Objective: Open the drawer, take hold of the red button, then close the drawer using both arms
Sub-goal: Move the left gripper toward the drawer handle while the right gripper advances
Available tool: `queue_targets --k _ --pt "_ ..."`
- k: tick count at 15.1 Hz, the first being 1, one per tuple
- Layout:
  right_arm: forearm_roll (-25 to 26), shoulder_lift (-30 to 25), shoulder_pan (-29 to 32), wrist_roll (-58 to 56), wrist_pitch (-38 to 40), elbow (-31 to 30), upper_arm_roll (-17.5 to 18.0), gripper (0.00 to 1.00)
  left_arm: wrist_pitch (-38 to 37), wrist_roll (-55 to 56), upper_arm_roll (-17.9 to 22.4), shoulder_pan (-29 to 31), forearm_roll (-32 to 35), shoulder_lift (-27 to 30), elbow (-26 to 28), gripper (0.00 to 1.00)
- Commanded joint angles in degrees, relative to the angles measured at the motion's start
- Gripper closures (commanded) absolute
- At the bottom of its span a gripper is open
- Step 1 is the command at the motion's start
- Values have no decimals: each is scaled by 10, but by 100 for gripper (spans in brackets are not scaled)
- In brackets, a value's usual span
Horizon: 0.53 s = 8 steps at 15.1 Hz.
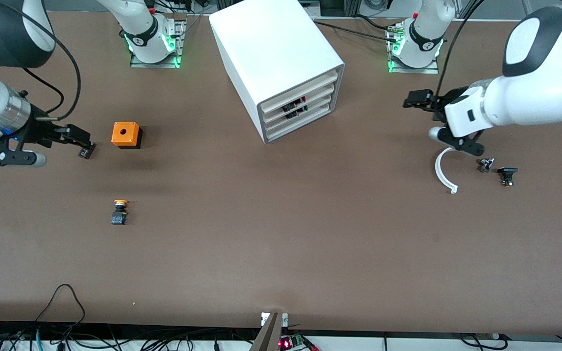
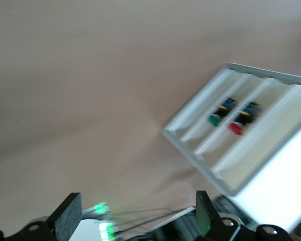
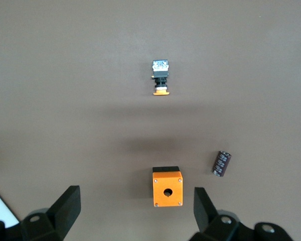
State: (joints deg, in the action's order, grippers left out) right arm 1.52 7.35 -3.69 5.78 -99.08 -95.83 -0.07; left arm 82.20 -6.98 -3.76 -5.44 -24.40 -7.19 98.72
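Note:
The white drawer cabinet (image 1: pixel 276 58) stands in the middle of the table, close to the arms' bases, with its drawers (image 1: pixel 300 109) pushed in. Through a drawer's low front, the left wrist view shows the red-capped button (image 2: pixel 236 128) lying beside a green-capped one (image 2: pixel 214 119) in the adjoining drawer. My left gripper (image 1: pixel 409 101) hovers open and empty over the table, off the cabinet's front toward the left arm's end; its view shows the gripper (image 2: pixel 135 213) with the jaws wide apart. Open and empty too, my right gripper (image 1: pixel 86 142) hangs beside the orange box (image 1: pixel 126 134), also seen as the gripper (image 3: pixel 135 208).
A yellow-capped button (image 1: pixel 120 212) lies nearer the front camera than the orange box (image 3: pixel 167 187). A small dark cylinder (image 3: pixel 222 163) lies next to that box. A white curved piece (image 1: pixel 443 170) and two small black parts (image 1: pixel 486 164) (image 1: pixel 507 175) lie below the left arm.

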Motion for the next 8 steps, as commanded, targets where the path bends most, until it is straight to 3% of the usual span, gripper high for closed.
queue_targets --k 1,4,8 --pt "-9 24 -4 5 -17 11 -2 0 17 -68 1 -3 -69 -6 28 0" --pt "-9 55 -13 54 -16 41 -1 0 76 -186 1 -3 -171 -10 98 0" --pt "-8 89 -35 114 -8 78 -2 0 157 -295 -20 -12 -242 -16 174 0"
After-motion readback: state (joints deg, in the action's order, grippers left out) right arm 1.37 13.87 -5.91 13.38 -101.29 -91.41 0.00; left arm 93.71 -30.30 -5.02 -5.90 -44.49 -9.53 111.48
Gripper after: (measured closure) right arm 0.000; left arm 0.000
